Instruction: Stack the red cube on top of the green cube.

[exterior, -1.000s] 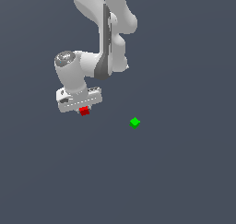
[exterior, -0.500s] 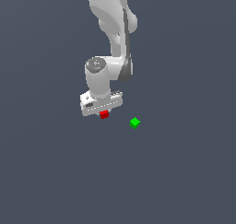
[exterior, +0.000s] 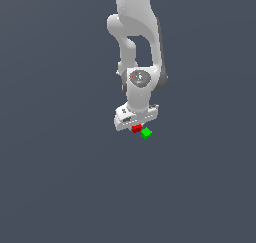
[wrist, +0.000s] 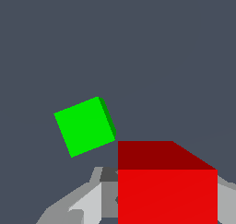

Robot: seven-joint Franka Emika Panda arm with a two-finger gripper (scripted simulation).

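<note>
**Red cube held close to the green one**

Red and very small, the plain bright red cube [exterior: 136, 129] sits clamped between the fingers of the white Panda gripper [exterior: 136, 127], which is clenched on it and carries it below the hand. In the wrist view the red cube [wrist: 167, 181] fills the space between the grey fingers [wrist: 73, 204], its top face darker than its front.

Just beside the gripper, toward the exterior view's right and slightly lower in that picture, lies the equally tiny bright green cube [exterior: 146, 133] on the flat dark grey floor [exterior: 60, 177]. From the wrist camera the green cube [wrist: 84, 126] appears turned at an angle to the red one. Whether the two cubes touch cannot be told; the red one is not squarely over the green.
</note>
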